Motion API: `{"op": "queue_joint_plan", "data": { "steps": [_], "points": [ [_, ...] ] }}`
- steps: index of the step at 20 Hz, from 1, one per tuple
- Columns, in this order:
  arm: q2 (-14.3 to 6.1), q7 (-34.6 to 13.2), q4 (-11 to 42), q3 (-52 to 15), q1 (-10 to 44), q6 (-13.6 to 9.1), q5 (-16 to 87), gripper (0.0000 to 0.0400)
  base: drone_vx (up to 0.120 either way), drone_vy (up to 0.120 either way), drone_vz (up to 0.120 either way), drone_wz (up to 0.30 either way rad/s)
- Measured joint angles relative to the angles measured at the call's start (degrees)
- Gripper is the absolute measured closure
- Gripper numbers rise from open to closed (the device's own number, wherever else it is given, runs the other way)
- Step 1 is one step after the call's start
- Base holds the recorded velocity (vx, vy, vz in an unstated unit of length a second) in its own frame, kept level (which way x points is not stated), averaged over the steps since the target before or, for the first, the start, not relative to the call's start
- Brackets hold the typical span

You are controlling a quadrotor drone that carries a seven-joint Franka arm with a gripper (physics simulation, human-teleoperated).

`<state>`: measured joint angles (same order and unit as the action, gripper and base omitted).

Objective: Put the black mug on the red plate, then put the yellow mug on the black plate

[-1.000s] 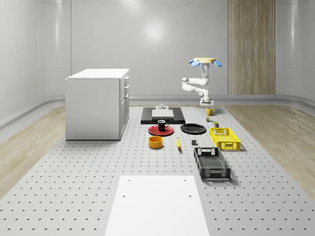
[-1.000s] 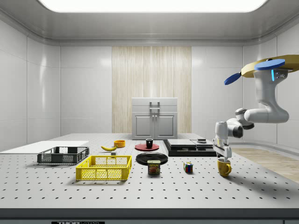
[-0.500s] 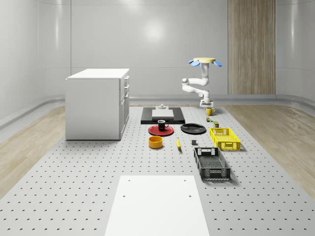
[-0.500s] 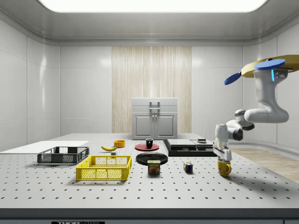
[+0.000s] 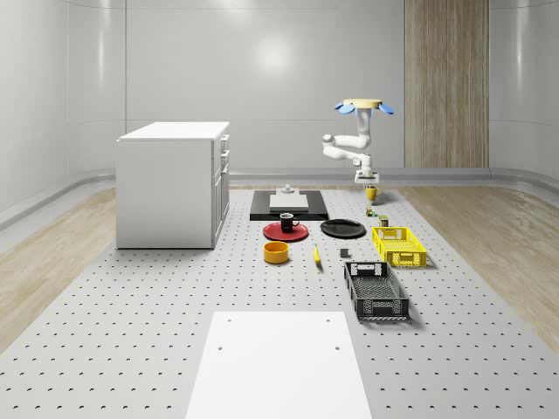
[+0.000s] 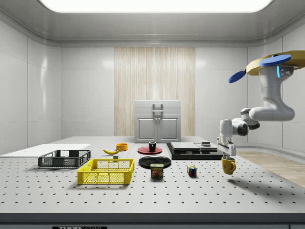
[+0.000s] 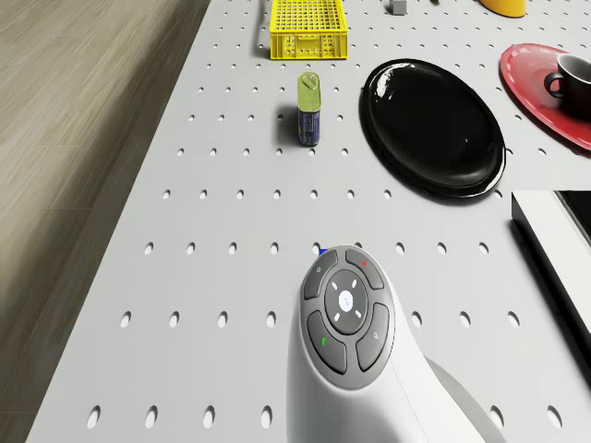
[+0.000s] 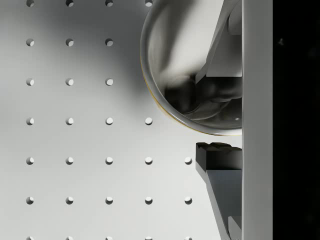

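Gripper (image 6: 227, 155) pinched the yellow mug (image 6: 228, 165) clear of the bench; next, carry it over the black plate (image 6: 155, 161).

The drone (image 6: 276, 61) hovers high at the side view's 2 o'clock; its arm bends down, and the gripper (image 6: 228, 155) points downward, closed on the yellow mug (image 6: 228, 165), lifted off the table.

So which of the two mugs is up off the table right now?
The yellow mug. It hangs clear of the table in the gripper under the hovering drone, while the black mug sits on the red plate.
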<state>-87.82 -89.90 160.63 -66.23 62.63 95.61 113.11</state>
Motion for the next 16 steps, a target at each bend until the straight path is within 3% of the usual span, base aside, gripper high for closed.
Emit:
{"op": "queue_joint_plan", "data": {
  "steps": [4, 16],
  "points": [
    [0.04, 0.04, 0.58, -1.47, -0.39, -0.7, -1.35, 0.0288, 0.11, -0.08, 0.11, 0.0],
    [0.13, 0.08, 0.97, -2.55, -0.66, -1.25, -2.32, 0.029, 0.12, -0.12, 0.017, 0.0]
  ]
}}
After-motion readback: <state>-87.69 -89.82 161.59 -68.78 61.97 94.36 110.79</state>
